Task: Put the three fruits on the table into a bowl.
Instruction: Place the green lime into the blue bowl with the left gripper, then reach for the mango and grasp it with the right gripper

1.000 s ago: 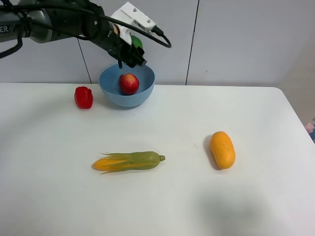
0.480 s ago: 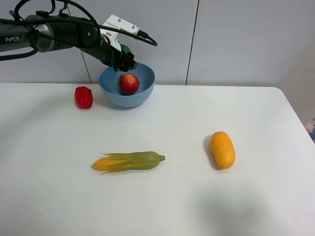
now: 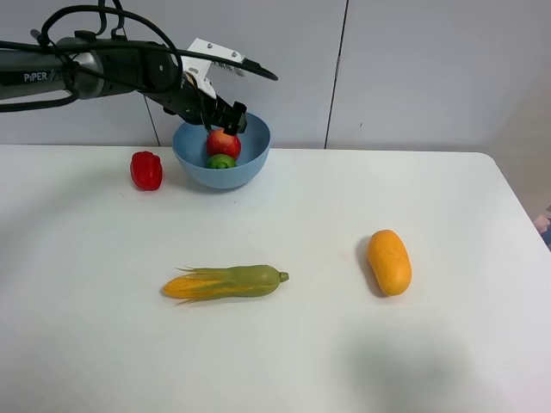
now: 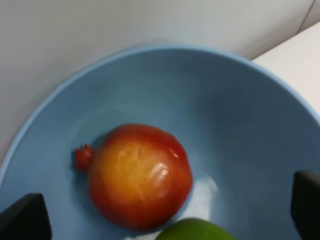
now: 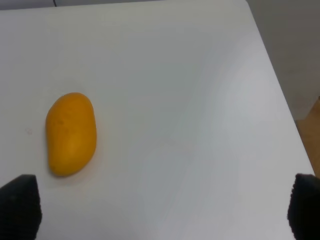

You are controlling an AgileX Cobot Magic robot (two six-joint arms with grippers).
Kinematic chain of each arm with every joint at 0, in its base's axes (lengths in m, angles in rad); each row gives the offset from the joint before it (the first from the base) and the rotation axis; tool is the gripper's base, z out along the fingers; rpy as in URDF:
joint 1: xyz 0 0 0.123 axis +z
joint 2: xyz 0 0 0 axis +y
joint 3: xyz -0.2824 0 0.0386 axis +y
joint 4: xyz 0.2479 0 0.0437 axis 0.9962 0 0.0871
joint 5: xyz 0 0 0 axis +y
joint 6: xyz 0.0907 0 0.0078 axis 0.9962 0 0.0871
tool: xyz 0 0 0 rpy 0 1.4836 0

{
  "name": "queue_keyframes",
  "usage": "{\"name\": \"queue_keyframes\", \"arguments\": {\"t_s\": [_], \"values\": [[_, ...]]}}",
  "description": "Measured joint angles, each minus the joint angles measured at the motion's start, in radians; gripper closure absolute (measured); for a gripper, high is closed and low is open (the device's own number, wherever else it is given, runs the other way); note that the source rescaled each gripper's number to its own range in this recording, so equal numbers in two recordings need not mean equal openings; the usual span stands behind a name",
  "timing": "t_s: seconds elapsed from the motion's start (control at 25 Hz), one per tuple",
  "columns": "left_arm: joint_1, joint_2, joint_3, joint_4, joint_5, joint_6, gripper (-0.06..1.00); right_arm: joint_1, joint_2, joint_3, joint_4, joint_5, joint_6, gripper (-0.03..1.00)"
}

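Note:
The light-blue bowl (image 3: pixel 250 169) stands at the back of the white table (image 3: pixel 344 361). The red-yellow pomegranate (image 3: pixel 224 142) and the green lime (image 3: pixel 221 161) lie inside it, touching. My left gripper (image 3: pixel 227 122) hangs open and empty just above the bowl. In the left wrist view the pomegranate (image 4: pixel 140 175) and the lime's top (image 4: pixel 195 231) lie in the bowl (image 4: pixel 250 125) between my spread fingertips (image 4: pixel 25 217). The orange mango (image 3: pixel 389 261) lies on the table at the right. In the right wrist view my right gripper (image 5: pixel 162 207) is open above the table, with the mango (image 5: pixel 71 132) ahead of it.
A small red bell pepper (image 3: pixel 146 170) stands just left of the bowl. A corn cob with green husk (image 3: pixel 225 281) lies at the table's middle front. The right arm does not show in the exterior view. The table's right edge (image 5: pixel 280 100) is well away from the mango.
My left gripper held the lime above the bowl before; it has opened and the lime now lies in the bowl in front of the pomegranate. The arm has shifted slightly.

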Motion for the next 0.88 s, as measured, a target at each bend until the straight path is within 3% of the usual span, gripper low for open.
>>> {"name": "queue_keyframes", "arguments": {"t_s": [0.16,0.32,0.52,0.72,0.88], "values": [[-0.001,-0.016,0.000,-0.003,0.058,-0.035,-0.03,0.000,0.000,0.000,0.000,0.000,0.000,-0.03],[-0.008,-0.094,0.000,0.008,0.196,-0.058,-0.03,0.000,0.000,0.000,0.000,0.000,0.000,-0.03],[-0.001,-0.236,0.000,0.148,0.343,-0.073,-0.03,0.000,0.000,0.000,0.000,0.000,0.000,-0.03],[0.118,-0.326,0.000,0.272,0.506,-0.081,-0.03,0.000,0.000,0.000,0.000,0.000,0.000,-0.03],[0.218,-0.403,0.000,0.288,0.599,-0.082,-0.03,0.000,0.000,0.000,0.000,0.000,0.000,-0.03]]}}
